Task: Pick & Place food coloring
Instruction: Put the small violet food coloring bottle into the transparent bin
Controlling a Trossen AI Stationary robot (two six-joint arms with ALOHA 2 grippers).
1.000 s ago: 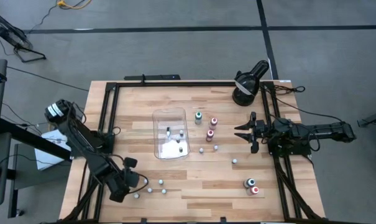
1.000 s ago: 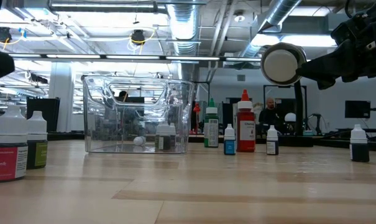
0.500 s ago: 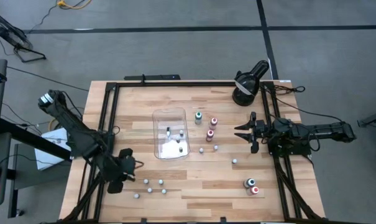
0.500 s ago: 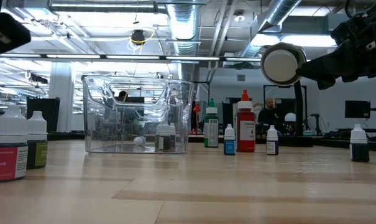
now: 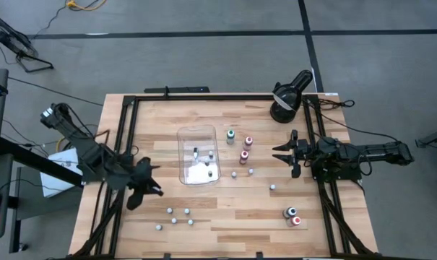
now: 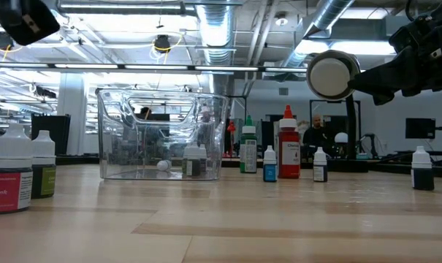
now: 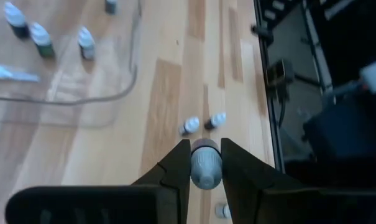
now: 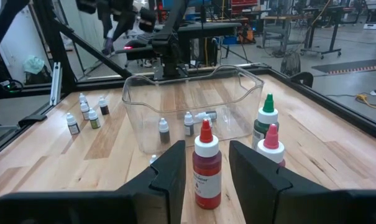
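Label of the small bottle (image 7: pixel 205 168) between left tool (image 7: pixel 205 163) fingers — blurred, unreadable

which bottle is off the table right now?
The small gray-capped bottle clamped in the left gripper, carried above the wood. Every other loose bottle, like the five small ones by the near left edge, stands on the table.

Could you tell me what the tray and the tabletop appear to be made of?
The tray looks like clear, glossy plastic: the small bottles inside show through its walls, which catch reflections. The tabletop appears to be light wood in butcher-block style, with visible plank seams and a smooth, low-sheen finish.
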